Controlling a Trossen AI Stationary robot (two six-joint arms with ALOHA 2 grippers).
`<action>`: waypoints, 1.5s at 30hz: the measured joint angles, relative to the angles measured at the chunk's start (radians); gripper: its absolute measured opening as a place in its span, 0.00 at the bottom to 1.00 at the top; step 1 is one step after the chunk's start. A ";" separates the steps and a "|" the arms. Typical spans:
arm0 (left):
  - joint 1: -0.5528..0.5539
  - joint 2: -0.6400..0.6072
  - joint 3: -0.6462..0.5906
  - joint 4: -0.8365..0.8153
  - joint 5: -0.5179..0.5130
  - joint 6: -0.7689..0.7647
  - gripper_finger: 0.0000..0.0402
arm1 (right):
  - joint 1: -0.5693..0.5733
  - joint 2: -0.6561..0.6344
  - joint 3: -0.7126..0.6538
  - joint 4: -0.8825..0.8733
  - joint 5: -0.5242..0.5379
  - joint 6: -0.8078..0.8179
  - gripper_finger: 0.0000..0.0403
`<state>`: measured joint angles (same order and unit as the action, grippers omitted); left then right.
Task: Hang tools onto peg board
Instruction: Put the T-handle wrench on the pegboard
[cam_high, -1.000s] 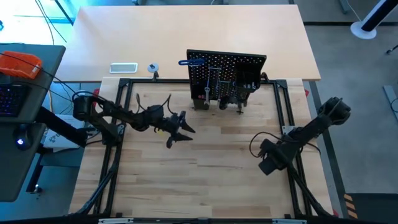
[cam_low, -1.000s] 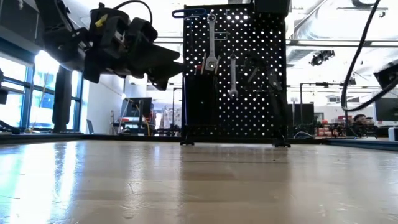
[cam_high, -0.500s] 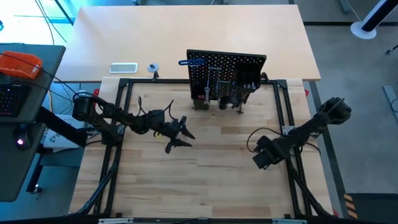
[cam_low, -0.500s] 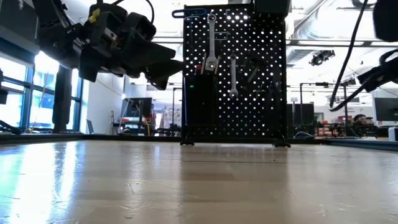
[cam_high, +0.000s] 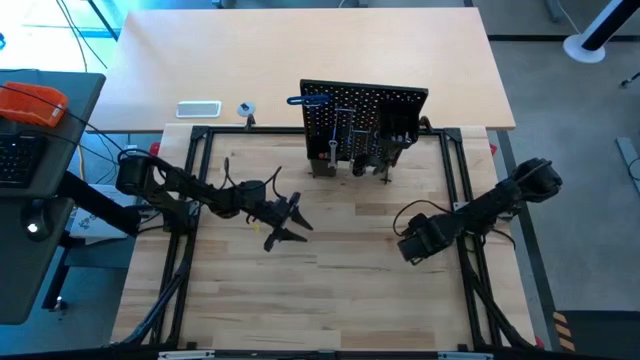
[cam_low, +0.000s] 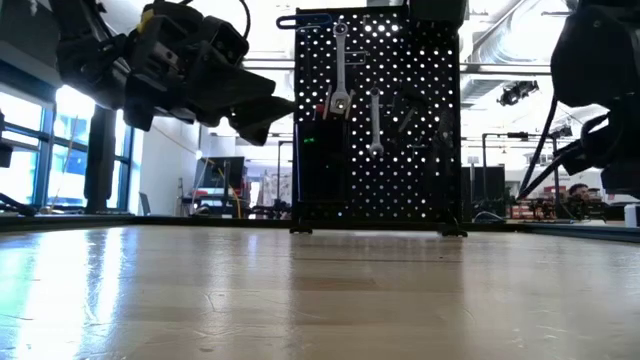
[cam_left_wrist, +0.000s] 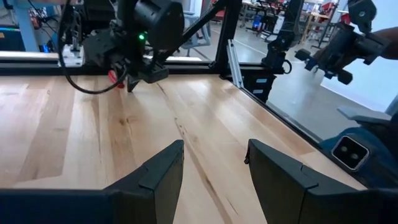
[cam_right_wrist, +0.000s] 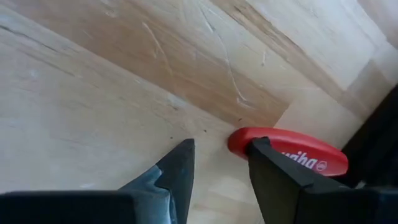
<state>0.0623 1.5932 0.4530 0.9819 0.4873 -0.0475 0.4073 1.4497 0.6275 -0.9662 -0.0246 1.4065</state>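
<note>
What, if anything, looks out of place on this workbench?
A red tool handle lies loose on the wooden table, just outside the open right gripper rather than between its fingers, away from the peg board holding the wrenches. Nothing looks spilled or damaged.

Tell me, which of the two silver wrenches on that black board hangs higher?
The longer wrench, toward the side with the blue-handled key. Its top reaches nearly to the peg board's upper edge, while the shorter wrench beside it starts lower and hangs lower.
</note>
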 joint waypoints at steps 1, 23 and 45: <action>-0.003 0.000 0.000 -0.004 0.000 0.000 0.43 | -0.001 0.000 -0.003 0.004 0.000 0.003 0.35; -0.011 0.000 0.000 -0.096 -0.030 0.026 0.43 | 0.011 0.003 0.226 0.367 0.266 -0.360 0.35; -0.058 0.000 0.000 -0.124 -0.057 0.033 0.43 | 0.136 0.402 0.365 0.319 0.313 -0.470 0.27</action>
<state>0.0042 1.5932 0.4530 0.8582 0.4303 -0.0144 0.5430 1.8519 0.9920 -0.6471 0.2886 0.9367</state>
